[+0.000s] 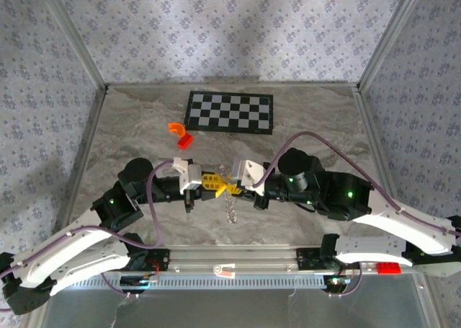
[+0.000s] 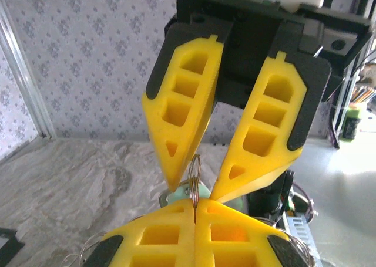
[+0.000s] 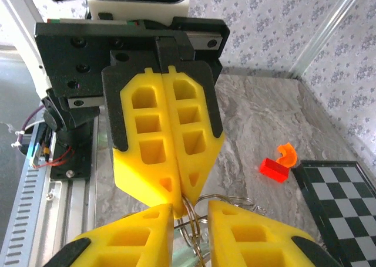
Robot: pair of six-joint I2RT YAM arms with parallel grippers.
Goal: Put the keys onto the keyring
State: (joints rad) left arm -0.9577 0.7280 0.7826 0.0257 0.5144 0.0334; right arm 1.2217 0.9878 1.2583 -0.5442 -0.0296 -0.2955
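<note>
I see the left gripper (image 2: pixel 195 208) pressed together, pinching the keyring (image 1: pixel 232 210). The right gripper (image 3: pixel 191 211) is spread around it.

Overhead view, facing wrist close-ups

Marbled table (image 1: pixel 130 126), checkerboard (image 1: pixel 230 112), orange piece (image 1: pixel 176 128) (red piece (image 1: pixel 184 141) beside)

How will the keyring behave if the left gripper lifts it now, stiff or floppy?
Probably floppy: the keyring trails as a loose beaded line, so it would likely dangle and swing. It looks thin and light, so it may slip from the shut left gripper pinching it.
</note>
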